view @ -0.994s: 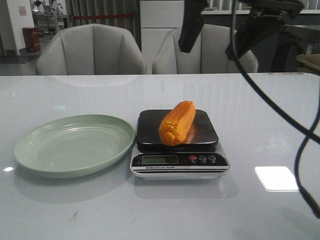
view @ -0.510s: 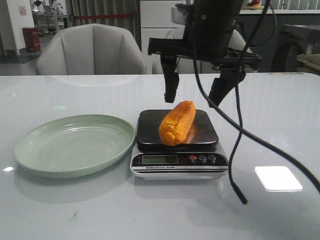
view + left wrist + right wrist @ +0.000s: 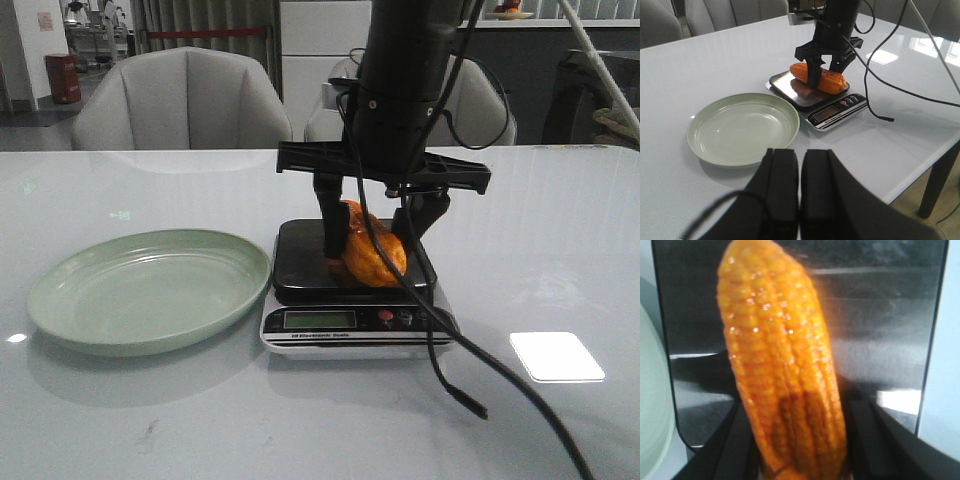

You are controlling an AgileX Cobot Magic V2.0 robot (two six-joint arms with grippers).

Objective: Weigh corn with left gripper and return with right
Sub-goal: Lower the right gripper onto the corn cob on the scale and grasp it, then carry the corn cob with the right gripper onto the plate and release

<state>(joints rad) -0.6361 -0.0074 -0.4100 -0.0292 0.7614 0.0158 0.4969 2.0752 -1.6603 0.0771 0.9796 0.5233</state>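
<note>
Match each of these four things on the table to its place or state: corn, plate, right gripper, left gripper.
Things:
1. corn
2. plate
3. right gripper
4. left gripper

Places or states:
A. fingers pressed together, away from the scale
B. empty, beside the scale
C. lying on the scale's black platform
D. fingers down on either side of the corn

Pairs: 1-C, 2-B, 3-D, 4-A

Pale green plate (image 3: 148, 290) on white table (image 3: 560, 250), just beside digital scale (image 3: 357, 322), grey chairs (image 3: 182, 100) behind
</note>
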